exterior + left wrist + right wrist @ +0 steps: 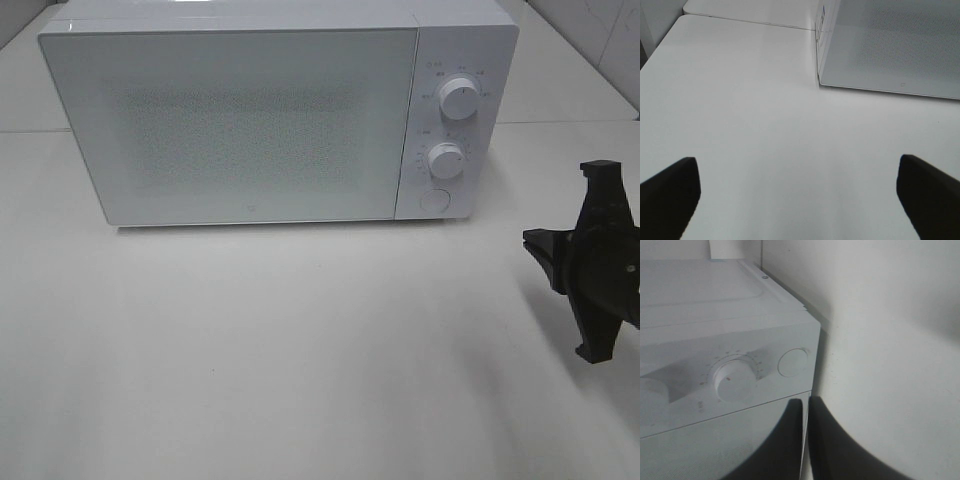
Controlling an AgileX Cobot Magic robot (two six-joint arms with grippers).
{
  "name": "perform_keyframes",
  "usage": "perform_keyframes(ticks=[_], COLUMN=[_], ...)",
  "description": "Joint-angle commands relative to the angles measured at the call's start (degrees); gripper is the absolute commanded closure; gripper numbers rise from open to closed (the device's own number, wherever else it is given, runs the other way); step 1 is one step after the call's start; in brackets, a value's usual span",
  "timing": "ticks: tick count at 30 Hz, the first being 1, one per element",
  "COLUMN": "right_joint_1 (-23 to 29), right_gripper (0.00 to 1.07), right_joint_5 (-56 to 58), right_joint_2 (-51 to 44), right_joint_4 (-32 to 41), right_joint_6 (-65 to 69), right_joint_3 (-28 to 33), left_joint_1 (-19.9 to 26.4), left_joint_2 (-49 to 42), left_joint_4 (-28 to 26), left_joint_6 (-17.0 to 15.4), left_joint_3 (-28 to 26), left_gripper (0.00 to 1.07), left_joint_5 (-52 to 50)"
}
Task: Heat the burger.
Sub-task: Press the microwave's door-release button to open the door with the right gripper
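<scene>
- The microwave (240,120) stands on the white table (300,350) with its door (230,125) shut; the front is frosted, so I cannot see inside.
- The burger is in no view; it is not on the table in front of the microwave and not in either gripper; maybe it sits inside the microwave or out of frame, I cannot tell which.
- L gripper (796,162): jaws spread wide, nothing between them; it hangs over bare table near the microwave's left front corner, not touching it.
- R gripper (806,407): fingers pressed together, empty; it is off the microwave's right side and points toward the control strip, near it but w/o contact.
- On that strip, top to bottom: upper knob (457,98), lower knob (446,160), round button (434,199).
- Step in hand, as I judge it: working the controls w/ the R gripper; either pushing the round button, prob. the door release, or setting a knob.
- For the button, I would keep the closed tips as one blunt point and push straight in at its centre.
- For a knob, I must first open the jaws, put them around it, then close and rotate.
- Caution: the microwave may slide back on the smooth table if I push hard; so approach slowly.
</scene>
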Motion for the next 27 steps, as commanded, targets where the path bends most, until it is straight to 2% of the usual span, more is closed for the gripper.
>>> perform_keyframes(ticks=[1, 3, 7, 13, 27], right_joint_1=[0.4, 1.1, 5.6, 8.0, 8.0], right_gripper=[1.07, 1.07, 1.07, 1.06, 1.06], right_joint_5=[-1.3, -1.1, -1.2, -1.4, 0.6], right_joint_2=[2.2, 2.8, 5.8, 10.1, 17.8], right_joint_4=[0.2, 1.2, 7.3, 12.0, 12.0], right_joint_6=[1.2, 1.1, 0.2, 0.2, -0.1], right_joint_3=[-2.9, -3.7, -7.3, -11.1, -18.2], left_joint_1=[0.1, 0.1, 0.1, 0.1, 0.1], left_joint_2=[-0.5, -0.5, -0.5, -0.5, -0.5], left_joint_4=[0.1, 0.1, 0.1, 0.1, 0.1], left_joint_6=[0.0, 0.0, 0.0, 0.0, 0.0], left_joint_3=[0.1, 0.1, 0.1, 0.1, 0.1], left_gripper=[0.04, 0.04, 0.04, 0.04, 0.04], left_joint_5=[-0.1, -0.1, -0.1, -0.1, -0.1])
